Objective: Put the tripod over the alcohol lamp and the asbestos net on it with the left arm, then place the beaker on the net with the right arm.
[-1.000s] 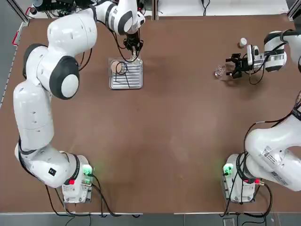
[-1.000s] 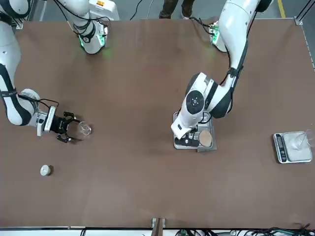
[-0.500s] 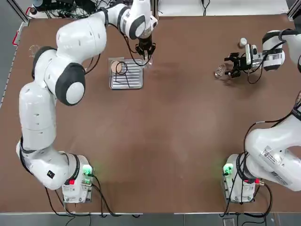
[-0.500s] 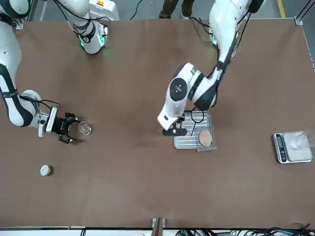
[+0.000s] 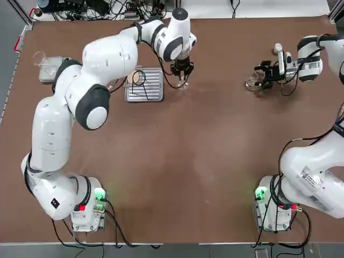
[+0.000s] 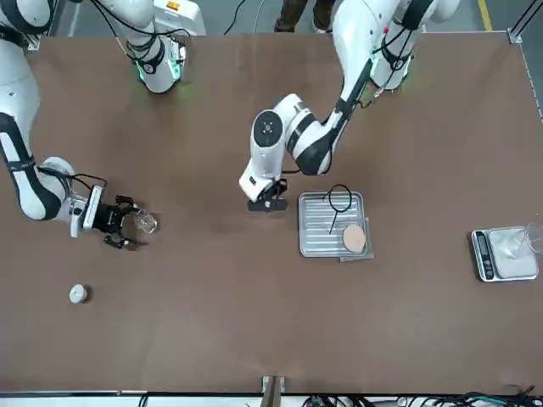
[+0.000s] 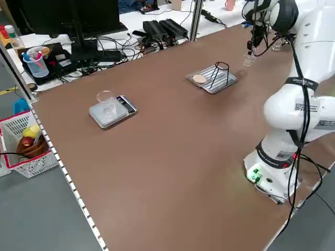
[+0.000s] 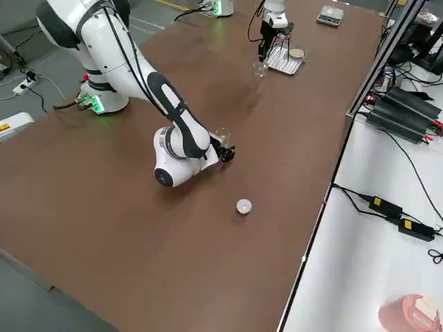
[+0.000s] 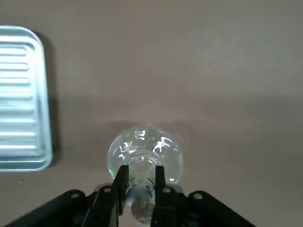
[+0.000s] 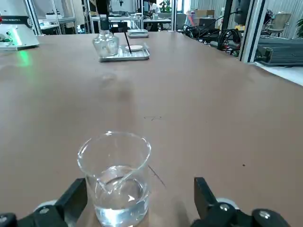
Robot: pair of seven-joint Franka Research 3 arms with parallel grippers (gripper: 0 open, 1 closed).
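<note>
**Top view and others: lamp held beside the tray, beaker between wide jaws**

Top view: the left arm (image 5: 97, 59) reaches far over the bench (image 5: 215, 150), and the left gripper (image 5: 183, 74) hangs just beside the ribbed silver tray (image 5: 153, 88), on the side toward the right arm (image 5: 317, 161). The tripod (image 5: 138, 81) and the asbestos net (image 5: 135, 77) lie in the tray. The right gripper (image 5: 263, 75) is at the far right part of the bench, with the beaker (image 5: 251, 82) at its tips.

Front view: the left gripper points down next to the tray. A small white capped bottle (image 6: 78, 293) stands apart from the beaker. A scale (image 6: 502, 254) with a glass dish is near the bench edge.

Left side view: the alcohol lamp (image 7: 248, 59) is below the left gripper, beyond the tray; I cannot tell if it touches the bench.

Left wrist view: the jaws are clamped on the neck of the alcohol lamp, and its round clear body shows above the bench. One corner of the tray is beside it.

Right wrist view: the jaws stand wide apart, one finger on each side of the beaker, not touching it. The beaker is upright on the bench and holds some clear liquid.
</note>
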